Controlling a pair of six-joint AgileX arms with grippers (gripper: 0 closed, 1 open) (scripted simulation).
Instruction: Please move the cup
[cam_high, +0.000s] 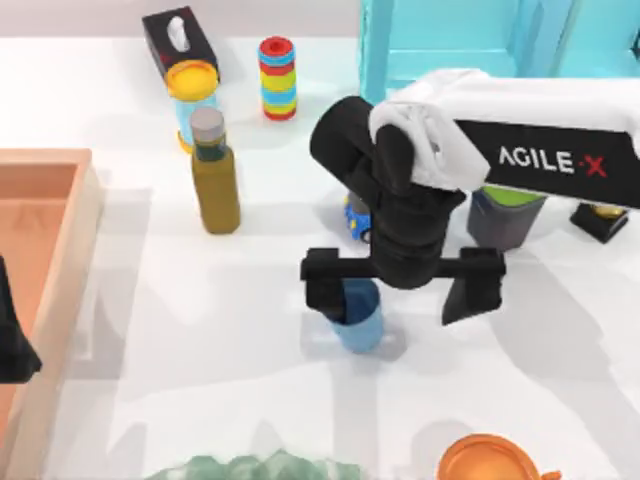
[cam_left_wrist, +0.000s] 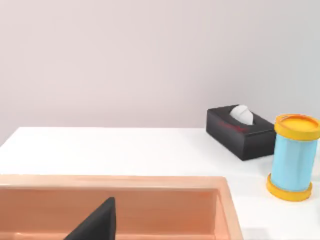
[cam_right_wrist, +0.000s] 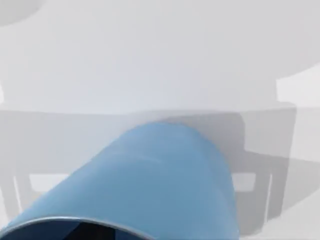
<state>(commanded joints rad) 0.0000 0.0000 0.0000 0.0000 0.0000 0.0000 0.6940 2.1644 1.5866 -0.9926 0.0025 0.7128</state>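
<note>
While spread wide, right pincer hangs over cup — wrist down.

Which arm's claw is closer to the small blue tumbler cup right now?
Right. The right claw hangs open directly over the small blue tumbler cup; the left claw sits far off over the orange wooden tray.

Small blue tapered tumbler cup mid-table, under right gripper; olive glass bottle behind-left; wooden tray far left.
</note>
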